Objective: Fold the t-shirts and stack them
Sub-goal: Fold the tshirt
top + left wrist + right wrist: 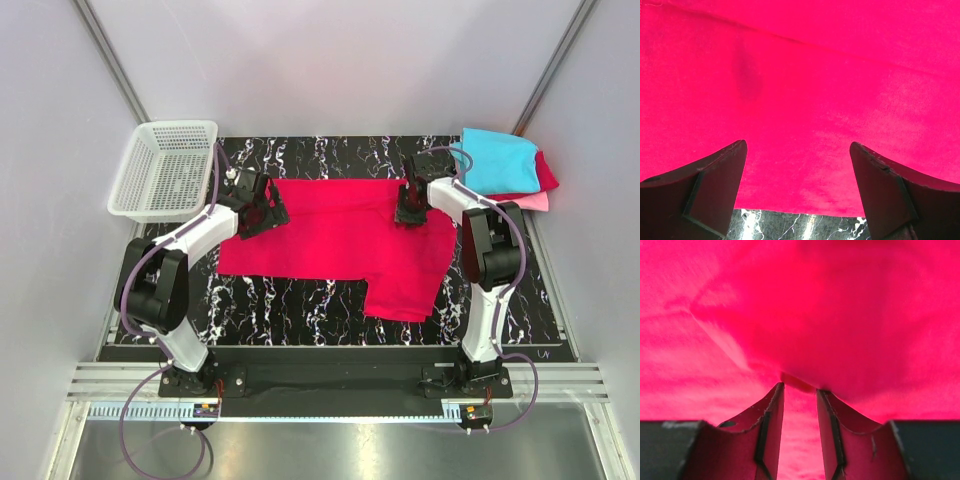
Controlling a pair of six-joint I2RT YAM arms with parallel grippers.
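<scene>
A bright crimson-red t-shirt point(340, 240) lies spread flat on the black marbled table point(300, 305), with one part hanging toward the near right. My left gripper point(262, 205) hovers over the shirt's left edge, jaws wide open with nothing between them; in the left wrist view the gripper point(797, 145) stands over the red cloth point(805, 75) next to its hem. My right gripper point(410, 208) is at the shirt's far right part. In the right wrist view this gripper point(799, 386) has its jaws narrowed on a raised fold of the red cloth point(840, 315).
Folded shirts are stacked at the far right corner: cyan point(497, 160) on top, dark red point(546, 172) and pink point(535, 202) beneath. A white mesh basket point(165, 170) stands at the far left. Grey walls close in both sides.
</scene>
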